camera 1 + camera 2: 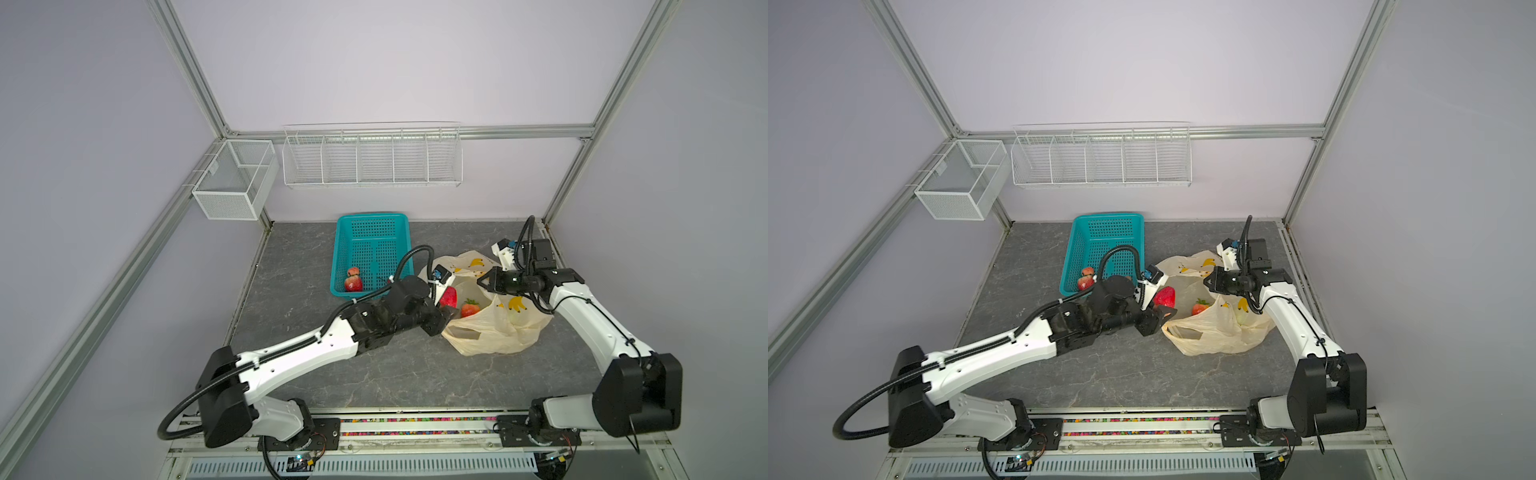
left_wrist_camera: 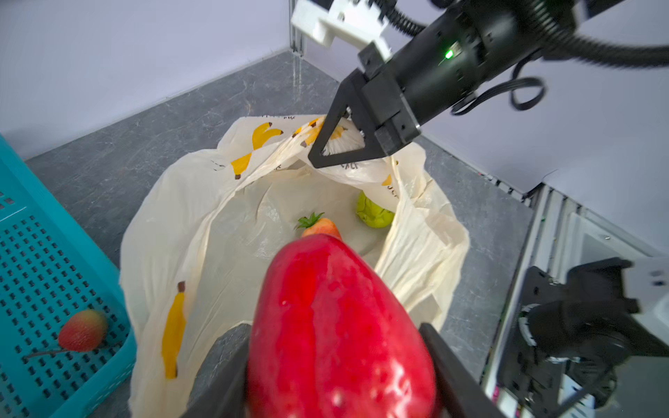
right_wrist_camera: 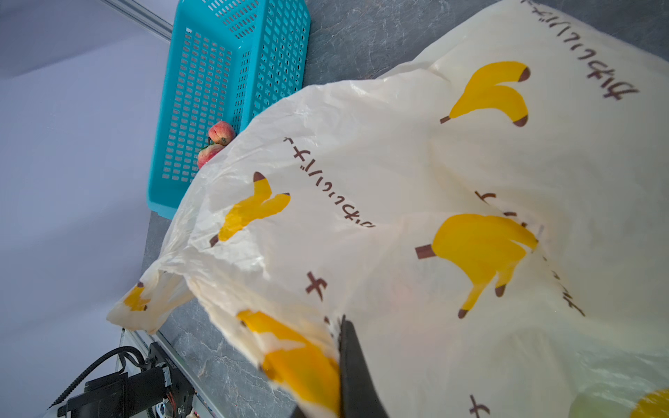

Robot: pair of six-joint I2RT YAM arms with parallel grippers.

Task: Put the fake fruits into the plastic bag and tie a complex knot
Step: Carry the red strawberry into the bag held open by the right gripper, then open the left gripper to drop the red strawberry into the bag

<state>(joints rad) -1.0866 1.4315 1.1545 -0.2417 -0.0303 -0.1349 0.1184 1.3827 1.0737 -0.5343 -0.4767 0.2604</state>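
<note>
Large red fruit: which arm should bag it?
Left. The left gripper holds the large red fruit over the open plastic bag; the right gripper is shut on its rim.

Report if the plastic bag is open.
Open: right gripper holds up the plastic bag by its rim; strawberry and green fruit show inside.

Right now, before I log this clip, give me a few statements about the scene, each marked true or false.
1. The left jaws hold a large glossy red plastic fruit at the bag's mouth. True.
2. The pale-yellow banana-printed plastic bag is knotted shut. False: it gapes open, and the right jaws pinch its rim.
3. The teal perforated plastic basket is empty. False: two small red-pink fruits lie in it.
4. A yellow-green fruit and a leafy red strawberry lie inside the bag. True.
</note>
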